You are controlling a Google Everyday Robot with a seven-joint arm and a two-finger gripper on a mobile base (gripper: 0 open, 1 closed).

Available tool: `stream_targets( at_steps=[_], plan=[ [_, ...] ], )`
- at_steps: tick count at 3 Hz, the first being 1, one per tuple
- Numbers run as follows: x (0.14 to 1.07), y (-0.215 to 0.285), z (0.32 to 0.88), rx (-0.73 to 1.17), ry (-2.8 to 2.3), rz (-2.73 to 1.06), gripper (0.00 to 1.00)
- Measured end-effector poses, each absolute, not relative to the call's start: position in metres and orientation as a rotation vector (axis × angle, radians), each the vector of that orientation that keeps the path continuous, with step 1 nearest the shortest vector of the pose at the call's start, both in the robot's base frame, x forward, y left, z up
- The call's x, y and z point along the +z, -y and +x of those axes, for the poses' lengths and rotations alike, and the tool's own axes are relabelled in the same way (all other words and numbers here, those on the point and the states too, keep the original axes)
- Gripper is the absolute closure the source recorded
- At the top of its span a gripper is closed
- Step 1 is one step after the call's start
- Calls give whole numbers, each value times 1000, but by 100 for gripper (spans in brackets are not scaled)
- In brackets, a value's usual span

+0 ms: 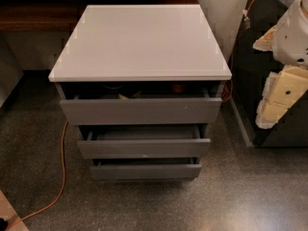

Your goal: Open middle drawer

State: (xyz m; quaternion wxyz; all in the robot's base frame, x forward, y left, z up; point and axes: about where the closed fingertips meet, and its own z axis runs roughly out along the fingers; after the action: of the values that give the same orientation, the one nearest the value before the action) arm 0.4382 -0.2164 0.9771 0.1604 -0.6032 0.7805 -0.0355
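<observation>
The middle drawer (144,147) is sitting partly pulled out at six o'clock from frame centre, its floor showing, so the opening is looking largely done. The pincer (283,93) is hanging at three o'clock, well apart, likely keeping clear of the drawer's travel. It is spread wide.

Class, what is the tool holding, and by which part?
Nothing that shows: the tool is at the right edge, apart from the middle drawer.

Middle drawer (143,148) ajar; jaws at right edge.
</observation>
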Motion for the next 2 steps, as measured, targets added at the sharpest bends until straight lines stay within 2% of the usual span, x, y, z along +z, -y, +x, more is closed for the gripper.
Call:
stream_targets(
  at_steps=[2],
  plan=[
    [963, 208, 442, -108, -2180, -1759, 0]
  ],
)
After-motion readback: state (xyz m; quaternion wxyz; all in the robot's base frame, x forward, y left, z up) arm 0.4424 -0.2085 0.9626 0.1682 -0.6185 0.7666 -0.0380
